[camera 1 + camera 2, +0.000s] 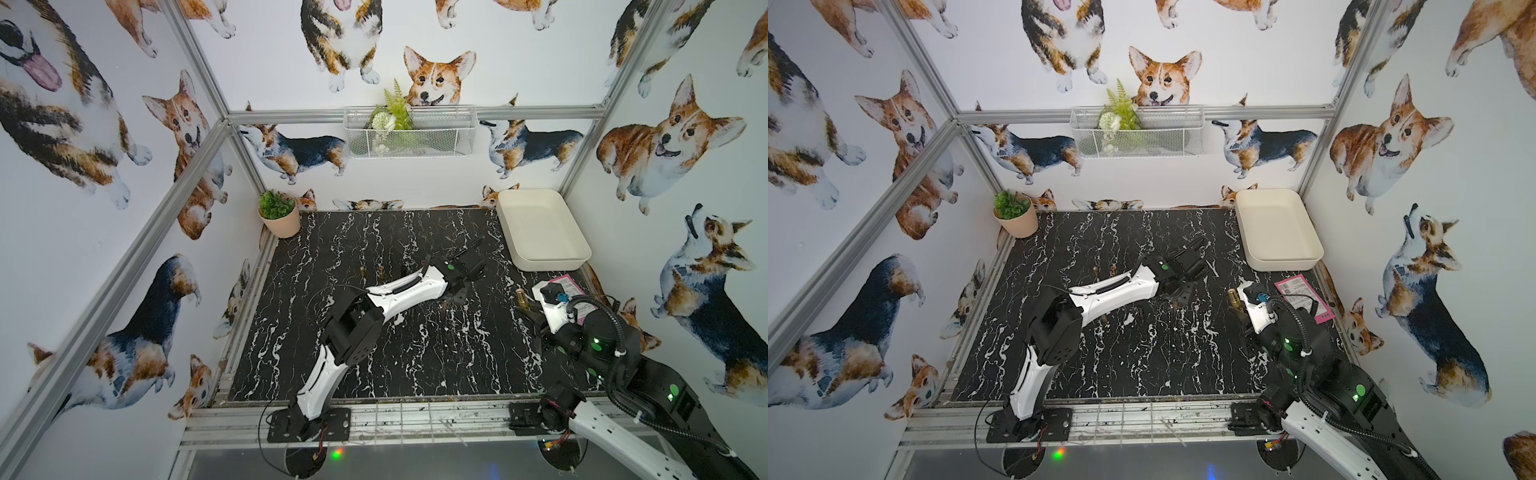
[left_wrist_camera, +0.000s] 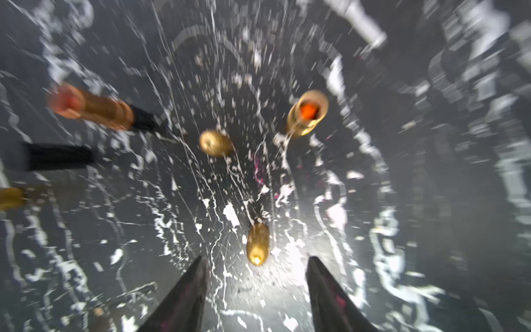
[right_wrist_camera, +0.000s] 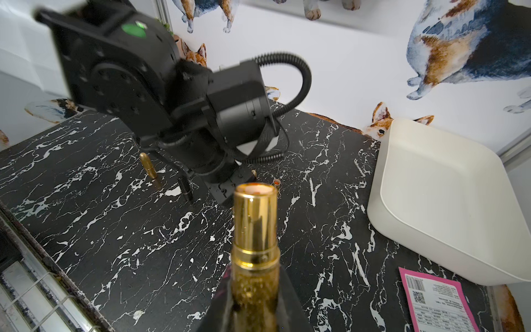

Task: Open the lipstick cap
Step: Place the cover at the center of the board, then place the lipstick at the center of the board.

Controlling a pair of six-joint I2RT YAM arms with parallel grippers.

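Right hand (image 3: 254, 276) pinches the uncapped lipstick (image 3: 255, 224); left hand (image 2: 257, 259) spread over a gold cap (image 2: 257, 243) — another open tube (image 2: 307, 113) nearby.

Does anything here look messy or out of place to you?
Yes. In the left wrist view, magenta smears stain the marble tabletop near a gold cap, likely lipstick. A pink shipping label also lies loose by the cream tray.

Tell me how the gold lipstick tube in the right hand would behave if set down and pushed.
The gold lipstick tube looks glossy, so probably slippery in the right hand. Tall and narrow, it would likely tip if nudged, then roll, being round.
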